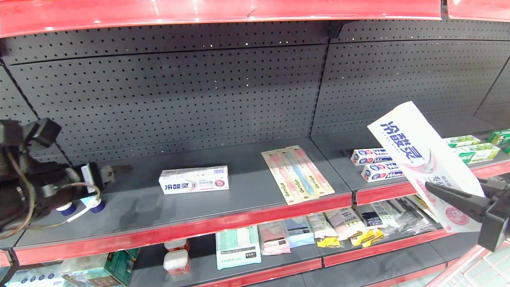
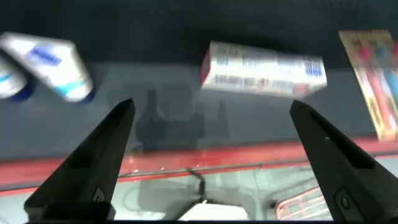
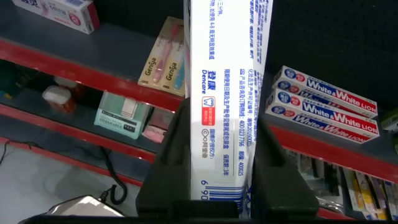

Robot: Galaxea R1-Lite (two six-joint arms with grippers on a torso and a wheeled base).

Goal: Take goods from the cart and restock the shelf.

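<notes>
My right gripper (image 1: 446, 191) is shut on a long white toothpaste box (image 1: 422, 155), held tilted in the air in front of the shelf's right section. In the right wrist view the box (image 3: 227, 74) stands clamped between the fingers (image 3: 171, 162). A matching toothpaste box (image 1: 194, 179) lies on the grey shelf board (image 1: 247, 159). My left gripper (image 1: 109, 172) hovers over the shelf's left end, open and holding nothing (image 2: 212, 106). Beyond it lies that same toothpaste box (image 2: 264, 70).
A toothbrush pack (image 1: 297, 174) lies mid-shelf, with blue-and-white toothpaste boxes (image 1: 374, 163) and green boxes (image 1: 474, 148) to its right. Blue-capped tubes (image 1: 85, 202) sit by the left arm. The red shelf lip (image 1: 183, 229) runs along the front; the lower shelf holds several packets (image 1: 279, 237).
</notes>
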